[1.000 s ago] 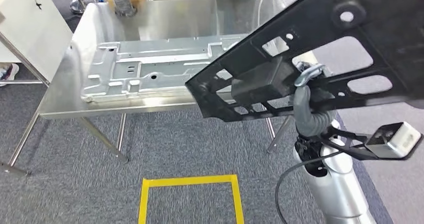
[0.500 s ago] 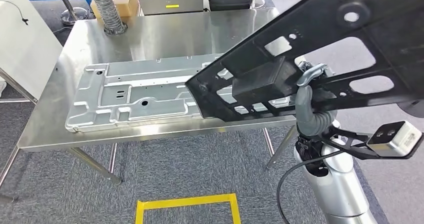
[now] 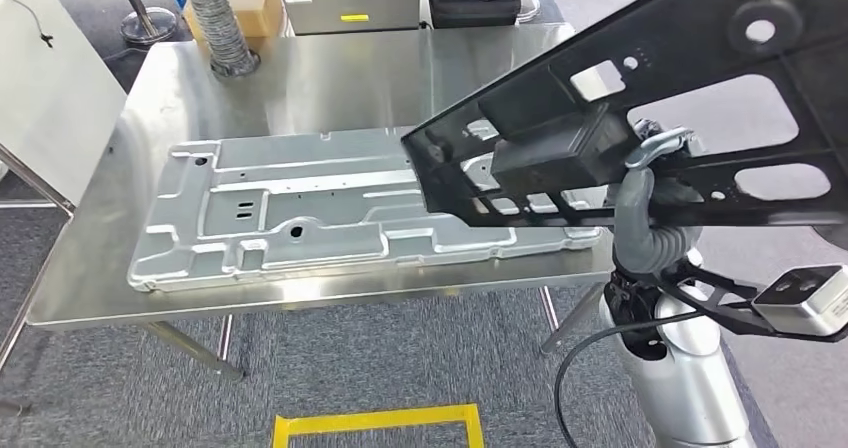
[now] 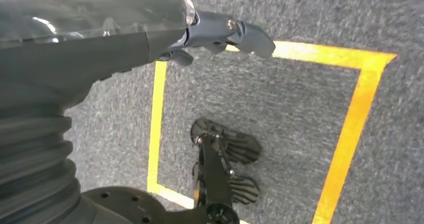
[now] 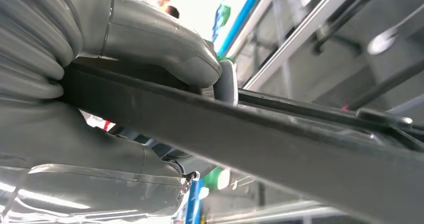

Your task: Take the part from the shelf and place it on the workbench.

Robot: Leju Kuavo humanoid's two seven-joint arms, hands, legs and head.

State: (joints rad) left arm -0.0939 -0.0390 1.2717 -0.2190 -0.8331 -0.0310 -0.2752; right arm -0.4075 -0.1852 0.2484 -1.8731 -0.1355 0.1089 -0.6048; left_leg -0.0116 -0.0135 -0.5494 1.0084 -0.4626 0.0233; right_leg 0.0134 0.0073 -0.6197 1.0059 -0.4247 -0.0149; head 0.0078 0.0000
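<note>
I see my right hand (image 3: 650, 183) to the right of centre in the head view, clamped on the black frame (image 3: 640, 108); in the right wrist view the thumb (image 5: 165, 44) presses one face and the fingers wrap beneath. The frame hangs tilted above the steel surface (image 3: 320, 78), its low end over the grey metal panel (image 3: 300, 208). My left hand (image 4: 225, 31) hangs over the carpet (image 4: 280, 109), fingers loosely curled, holding nothing.

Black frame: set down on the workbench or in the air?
In the air: right hand holds black frame above the workbench.
</note>
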